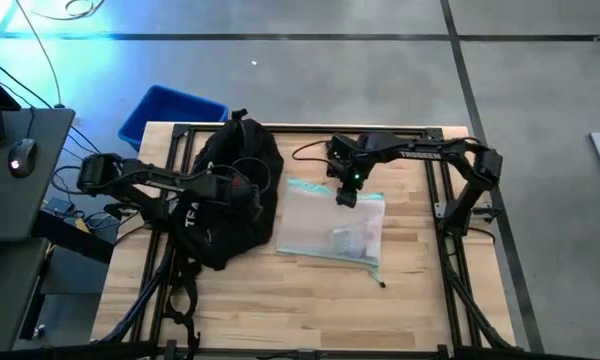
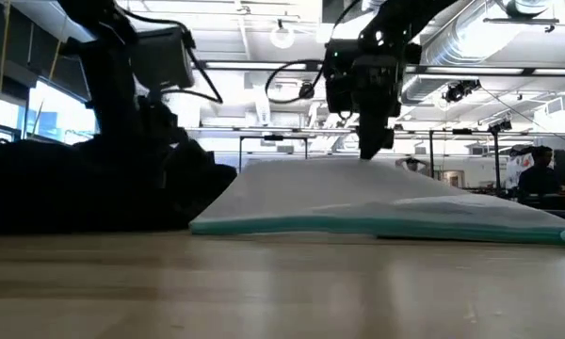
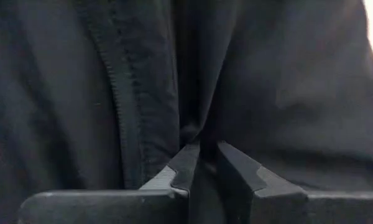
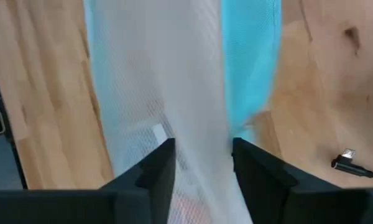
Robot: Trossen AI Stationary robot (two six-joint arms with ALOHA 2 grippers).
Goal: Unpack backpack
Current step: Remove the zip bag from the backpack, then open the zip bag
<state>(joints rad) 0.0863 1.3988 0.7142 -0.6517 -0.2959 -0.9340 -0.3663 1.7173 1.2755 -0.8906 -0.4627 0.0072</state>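
Black fabric fills the left wrist view, pressed right up to the lens: the backpack (image 3: 112,93), with a zipper seam (image 3: 121,87) running down it. The left gripper (image 3: 204,163) has its fingers (image 3: 181,169) drawn narrow, pinching a fold of that fabric between them.

Seen from above, the left gripper (image 1: 242,190) sits on the backpack (image 1: 235,195), which lies slumped at about nine o'clock from the table's centre, its top reaching toward eleven o'clock, where a blue bin (image 1: 170,110) stands just off the table (image 1: 280,300) edge.

At about one o'clock from the centre, the right gripper (image 1: 347,196) hangs over the upper edge of a clear mesh pouch (image 1: 335,225) with teal trim. In the right wrist view its fingers (image 4: 155,171) stand partly apart astride the pouch (image 4: 161,93); whether they touch it I cannot tell. The pouch lies flat on the table just beside the backpack, at its three o'clock. In the low view the right gripper (image 2: 369,141) points down at the pouch (image 2: 377,212), with the backpack (image 2: 85,184) a dark mound beside it.

A small cable end (image 4: 348,158) lies on the wood (image 4: 43,93) near the pouch.
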